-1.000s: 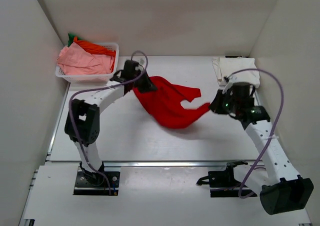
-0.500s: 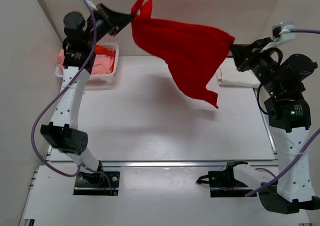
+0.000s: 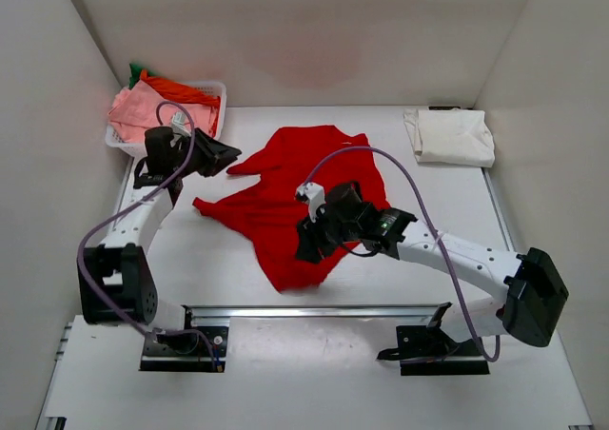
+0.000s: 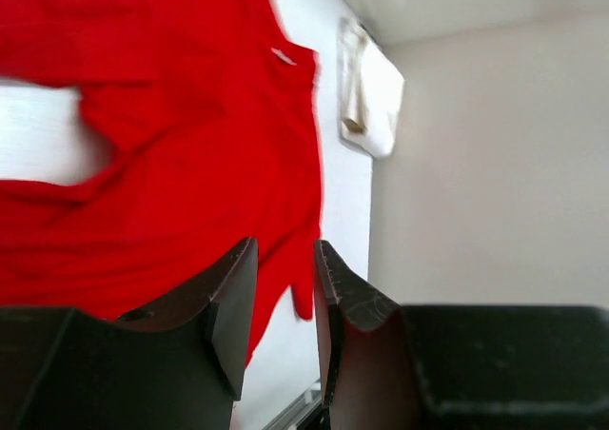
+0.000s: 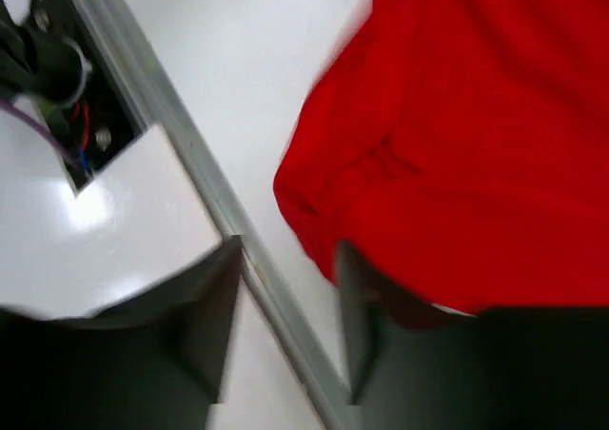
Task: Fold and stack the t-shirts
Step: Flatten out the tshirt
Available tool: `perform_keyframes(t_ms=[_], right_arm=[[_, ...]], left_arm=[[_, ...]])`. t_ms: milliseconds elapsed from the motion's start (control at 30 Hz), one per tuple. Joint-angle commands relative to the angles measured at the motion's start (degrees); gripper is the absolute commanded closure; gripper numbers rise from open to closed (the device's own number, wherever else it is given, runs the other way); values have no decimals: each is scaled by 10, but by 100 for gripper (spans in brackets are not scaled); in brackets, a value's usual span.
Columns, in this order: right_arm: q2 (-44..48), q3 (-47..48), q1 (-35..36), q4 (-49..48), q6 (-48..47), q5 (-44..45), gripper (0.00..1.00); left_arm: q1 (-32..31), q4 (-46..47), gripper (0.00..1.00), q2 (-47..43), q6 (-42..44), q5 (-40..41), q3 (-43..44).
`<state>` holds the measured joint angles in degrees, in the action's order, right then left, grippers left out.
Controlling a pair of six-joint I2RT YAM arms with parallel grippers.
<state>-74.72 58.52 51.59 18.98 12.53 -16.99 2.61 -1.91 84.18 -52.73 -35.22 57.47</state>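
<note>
On the table, in the middle: the red t-shirt [image 3: 304, 197] lies spread out.
Hidden: part of its near edge is under the right gripper [image 3: 306, 243].
Hard to see: the right wrist view is blurry, and the fingers [image 5: 190, 325] are dark smudges.
Right gripper: over the shirt's near edge, fingers apart, with table and a bit of the shirt showing between them.
Left gripper [image 3: 221, 154]: just beside the shirt's left sleeve, fingers a little apart, holding nothing.
Only from above: the pink t-shirt [image 3: 157, 116] in the basket [image 3: 217, 102].
Far right corner: the cream t-shirt [image 3: 452, 135] lies folded.
</note>
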Motion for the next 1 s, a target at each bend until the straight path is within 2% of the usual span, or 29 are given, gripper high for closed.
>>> perform_keyframes(t_ms=[0,33,67,100,133,167,200,267,367,500,600,733,867,967], right_arm=[[29,-9,4,-71,21,-13,54],[39,-16,-3,-74,25,4,41],[50,-24,-20,-76,38,32,38],[72,-43,-46,-77,53,41,37],[125,-70,-133,-50,90,101,39],[126,-75,-134,-50,90,101,40],[133,-83,-188,-25,94,98,39],[129,-106,-298,-4,94,100,41],[100,-122,-379,29,66,122,38],[37,-118,-410,55,39,149,36],[12,-129,-397,41,46,168,34],[-6,-143,-393,26,54,168,33],[-10,-157,-396,16,56,168,33],[-6,-159,-403,17,57,169,34]], left_arm=[[-19,24,59,-102,35,-20,-11],[-42,19,59,-110,40,-16,-29],[-46,-7,59,-134,47,-12,-38],[-54,-42,58,-160,64,-6,-51],[-113,-119,55,-197,108,37,-89],[-131,-138,55,-209,119,38,-90],[-152,-152,53,-217,124,72,-110],[-248,-179,51,-234,120,118,-153],[-330,-169,49,-237,70,112,-228],[-413,-152,50,-254,11,140,-309],[-442,-151,48,-243,2,125,-340],[-481,-137,47,-214,-5,123,-335],[-524,-113,41,-170,-18,126,-314],[-550,-108,41,-124,-13,131,-300]])
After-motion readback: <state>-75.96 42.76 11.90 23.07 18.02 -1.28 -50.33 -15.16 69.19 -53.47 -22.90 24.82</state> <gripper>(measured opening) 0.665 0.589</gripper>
